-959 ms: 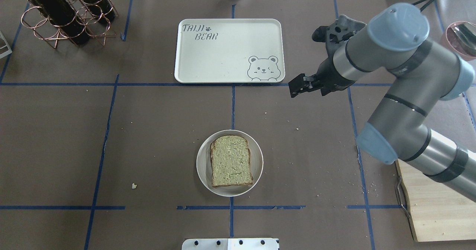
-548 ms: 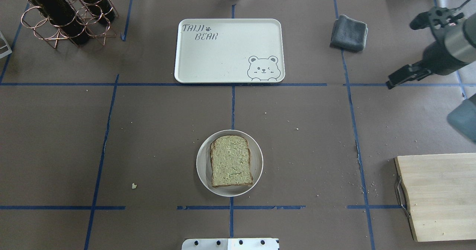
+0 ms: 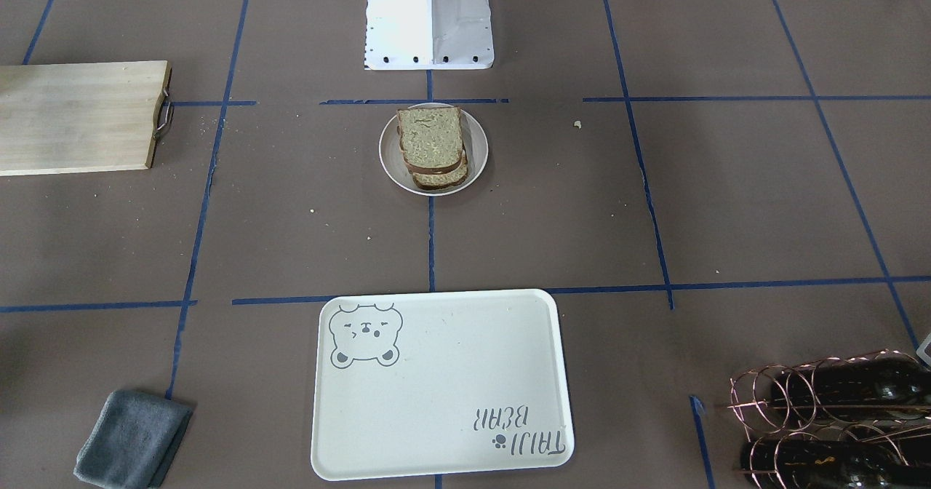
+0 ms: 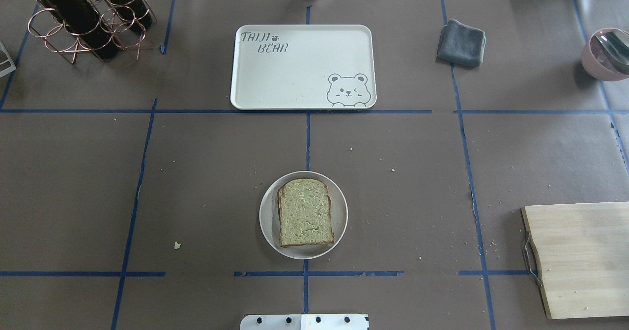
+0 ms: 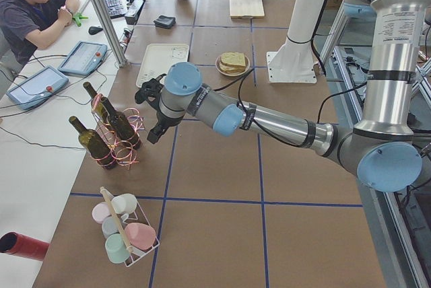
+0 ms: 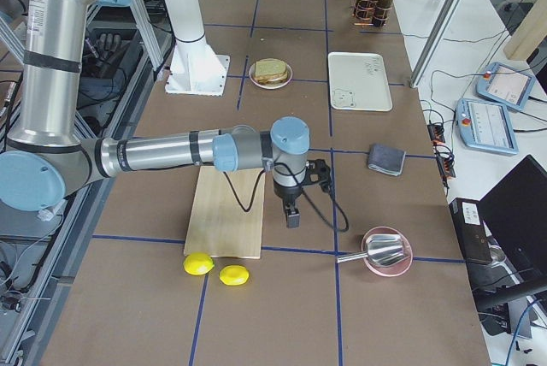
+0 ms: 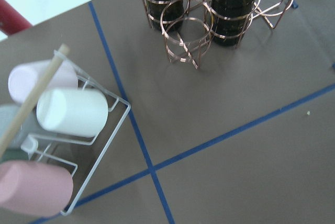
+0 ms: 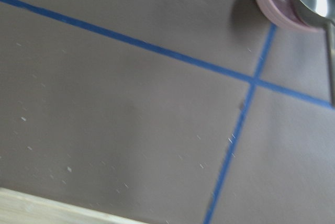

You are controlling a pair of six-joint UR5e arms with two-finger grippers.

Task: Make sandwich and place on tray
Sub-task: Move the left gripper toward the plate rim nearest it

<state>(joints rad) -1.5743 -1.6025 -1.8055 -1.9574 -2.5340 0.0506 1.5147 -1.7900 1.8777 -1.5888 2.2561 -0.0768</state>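
1. Front-facing view: brown paper [image 3: 727, 198] squared off by blue tape [image 3: 727, 98] covered the table. The sandwich [image 3: 430, 140], two bread slices stacked, lay in a small round dish [image 3: 390, 163] near the white robot base [image 3: 429, 30], well apart from the tray [image 3: 444, 372]. A cutting board [image 3: 73, 118], a grey cloth [image 3: 131, 438] and a bottle rack [image 3: 822, 416] stood toward the edges.
2. Overhead view: crumbs [image 4: 177, 245] dotted the paper. A pink bowl [image 4: 592, 69] holding a metal scoop [image 4: 614, 50] sat at the right edge.
3. Exterior left view: the left gripper [image 5: 153, 133] hung over the paper beside the bottle rack (whether its jaws were apart or together, I cannot tell). An operator [image 5: 34, 12] sat beyond the table's long edge.
4. Exterior right view: the right gripper [image 6: 292, 215] pointed down just beside the cutting board, and the state of its jaws was likewise impossible to judge. Two lemons [image 6: 198, 263] lay past the board's end.
5. Left wrist view: mugs [image 7: 73, 111] lay in a wire rack, and the bottles stood in copper rings.
6. Right wrist view: blurred paper, crossing tape and the bowl's rim showed.
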